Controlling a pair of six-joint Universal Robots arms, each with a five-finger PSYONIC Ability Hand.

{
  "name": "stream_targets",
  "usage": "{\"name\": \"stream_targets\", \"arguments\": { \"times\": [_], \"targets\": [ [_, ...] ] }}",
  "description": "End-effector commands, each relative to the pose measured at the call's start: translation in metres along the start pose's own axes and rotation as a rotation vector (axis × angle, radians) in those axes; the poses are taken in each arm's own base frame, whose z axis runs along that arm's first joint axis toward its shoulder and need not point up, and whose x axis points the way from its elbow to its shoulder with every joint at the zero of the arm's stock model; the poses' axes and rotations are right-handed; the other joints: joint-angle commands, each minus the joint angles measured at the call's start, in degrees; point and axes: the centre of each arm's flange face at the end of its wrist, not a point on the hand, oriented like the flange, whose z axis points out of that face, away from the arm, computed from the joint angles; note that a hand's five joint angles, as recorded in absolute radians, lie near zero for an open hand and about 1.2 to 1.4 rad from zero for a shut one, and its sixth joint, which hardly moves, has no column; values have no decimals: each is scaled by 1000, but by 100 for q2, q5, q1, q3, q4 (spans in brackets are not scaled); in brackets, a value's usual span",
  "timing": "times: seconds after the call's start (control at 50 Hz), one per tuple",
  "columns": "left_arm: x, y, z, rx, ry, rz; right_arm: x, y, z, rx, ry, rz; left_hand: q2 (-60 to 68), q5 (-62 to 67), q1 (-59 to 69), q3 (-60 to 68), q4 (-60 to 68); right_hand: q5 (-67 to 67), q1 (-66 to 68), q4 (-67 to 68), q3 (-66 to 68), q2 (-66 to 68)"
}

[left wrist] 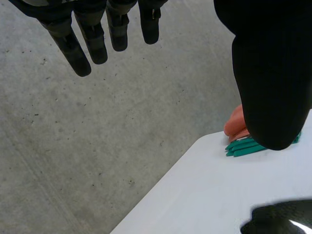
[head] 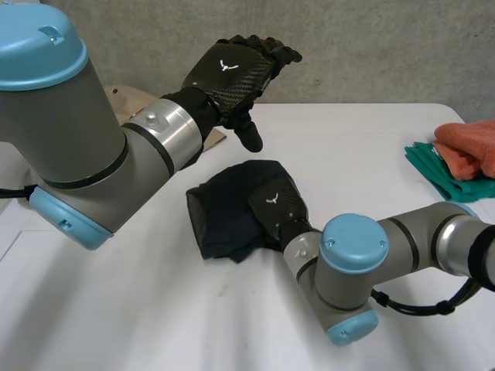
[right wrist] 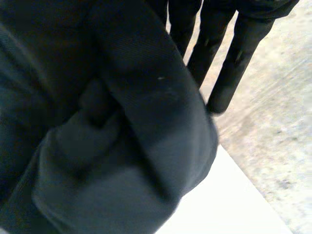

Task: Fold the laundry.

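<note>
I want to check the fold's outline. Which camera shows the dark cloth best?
The head view: the whole dark cloth lies on the white table with its outline clear, and the right hand rests on the side nearest its arm. The right wrist view has only bunched folds close under that hand, with hardly any edge.

Matt dark cloth (head: pixel 220 212) on smooth white table (head: pixel 348 154)
</note>
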Motion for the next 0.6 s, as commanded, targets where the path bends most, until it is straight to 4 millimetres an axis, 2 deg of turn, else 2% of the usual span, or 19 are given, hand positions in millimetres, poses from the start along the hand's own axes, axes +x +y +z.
{"name": "stream_targets", "arguments": {
  "times": [0.02,0.08,0.16,0.18,0.24,0.26,0.32,0.34,0.36,0.38,0.4,0.46,0.48,0.5,0.52,0.56,0.58,0.6],
  "targets": [
    [-4,-2,0,6,-9,1,43,-23,33,202,179,21,-122,-290,24,-252,-163,2246,2329,1762,1752,1803],
    [-6,-2,0,6,-13,2,55,-24,42,213,199,27,-122,-290,24,-252,-163,2246,2329,1762,1752,1803],
    [-8,-3,0,8,-19,4,86,-34,56,256,261,36,-122,-290,24,-252,-163,2246,2329,1762,1752,1803],
    [-10,-4,0,12,-22,5,106,-40,63,282,304,40,-122,-290,24,-252,-163,2246,2329,1762,1752,1803],
    [-11,-8,-1,20,-26,8,140,-46,71,321,375,41,-122,-290,24,-252,-163,2246,2329,1762,1752,1803],
    [-12,-10,-2,25,-28,9,163,-50,75,343,420,37,-122,-290,24,-252,-163,2246,2329,1762,1752,1803],
    [-14,-13,-3,33,-34,10,201,-54,77,360,484,29,-122,-290,24,-252,-163,2246,2329,1762,1752,1803],
    [-14,-15,-3,39,-35,9,228,-51,77,355,528,26,-122,-290,24,-252,-163,2246,2329,1762,1752,1803],
    [-15,-16,-4,40,-37,8,239,-52,76,357,546,24,-122,-290,24,-252,-163,2246,2329,1762,1752,1803],
    [-16,-16,-4,41,-39,7,252,-48,75,352,568,23,-122,-290,24,-252,-163,2246,2329,1762,1752,1803],
    [-16,-17,-4,44,-41,5,275,-42,73,341,600,22,-122,-290,24,-252,-163,2246,2329,1762,1752,1803],
    [-17,-18,-5,43,-42,-1,311,-26,67,319,640,19,-122,-290,24,-252,-163,2246,2329,1762,1752,1803],
    [-17,-18,-5,43,-42,-4,333,-12,62,306,659,18,-122,-290,24,-252,-163,2246,2329,1762,1752,1803],
    [-17,-17,-4,45,-42,-5,343,-5,60,299,664,16,-122,-290,24,-252,-163,2246,2329,1762,1752,1803],
    [-16,-16,-4,42,-40,-6,360,10,55,283,669,15,-122,-290,24,-252,-163,2246,2329,1762,1752,1803],
    [-16,-15,-3,40,-38,-7,377,28,49,266,675,13,-122,-290,24,-252,-163,2246,2329,1762,1752,1803],
    [-16,-14,-3,38,-38,-8,391,45,44,254,675,16,-122,-290,24,-252,-163,2246,2329,1762,1752,1803],
    [-16,-13,-3,37,-38,-8,398,53,41,250,676,19,-122,-290,24,-252,-163,2246,2329,1762,1752,1803]
  ]
}}
